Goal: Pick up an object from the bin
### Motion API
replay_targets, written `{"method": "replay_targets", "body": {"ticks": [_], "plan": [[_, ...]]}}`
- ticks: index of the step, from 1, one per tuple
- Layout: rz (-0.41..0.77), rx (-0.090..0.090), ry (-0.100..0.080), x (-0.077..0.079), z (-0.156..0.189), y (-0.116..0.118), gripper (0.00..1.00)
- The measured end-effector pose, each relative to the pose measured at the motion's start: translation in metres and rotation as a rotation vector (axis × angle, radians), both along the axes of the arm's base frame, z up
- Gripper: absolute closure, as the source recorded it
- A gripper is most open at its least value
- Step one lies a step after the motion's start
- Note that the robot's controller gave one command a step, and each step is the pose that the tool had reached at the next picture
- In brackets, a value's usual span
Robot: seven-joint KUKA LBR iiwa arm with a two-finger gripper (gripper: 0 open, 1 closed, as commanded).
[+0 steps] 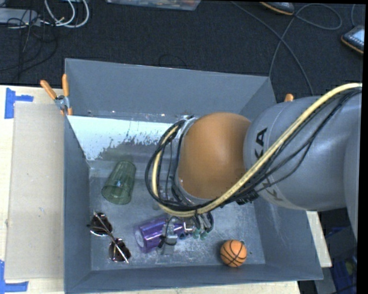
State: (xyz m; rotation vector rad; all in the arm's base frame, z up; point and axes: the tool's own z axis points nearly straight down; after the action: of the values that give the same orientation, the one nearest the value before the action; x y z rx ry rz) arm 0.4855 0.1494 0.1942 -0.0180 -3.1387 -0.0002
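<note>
- Nearest the front wall lie an orange mini basketball (233,253), at the right, and a pair of dark mirrored sunglasses (110,237), folded, at the left.
- Between them, just behind, a small translucent purple plastic cup (151,232) lies on its side. The gripper (180,229) sits low at its right end, touching or nearly so.
- Whether the gripper is open or closed on the cup I cannot tell; the arm's orange wrist cover (214,153) hides most of it.
- Further back, a green translucent plastic cup (119,182) lies well apart.
- Judgement: this is the grasp step. Next calls for a firm closing on the purple cup, then a straight lift clear of the grey metal bin (168,73).
</note>
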Motion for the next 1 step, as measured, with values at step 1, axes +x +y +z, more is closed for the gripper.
{"method": "replay_targets", "body": {"ticks": [1], "plan": [[0.000, 0.000, 0.000, 0.0000, 0.0000, 0.0000, 0.00]]}}
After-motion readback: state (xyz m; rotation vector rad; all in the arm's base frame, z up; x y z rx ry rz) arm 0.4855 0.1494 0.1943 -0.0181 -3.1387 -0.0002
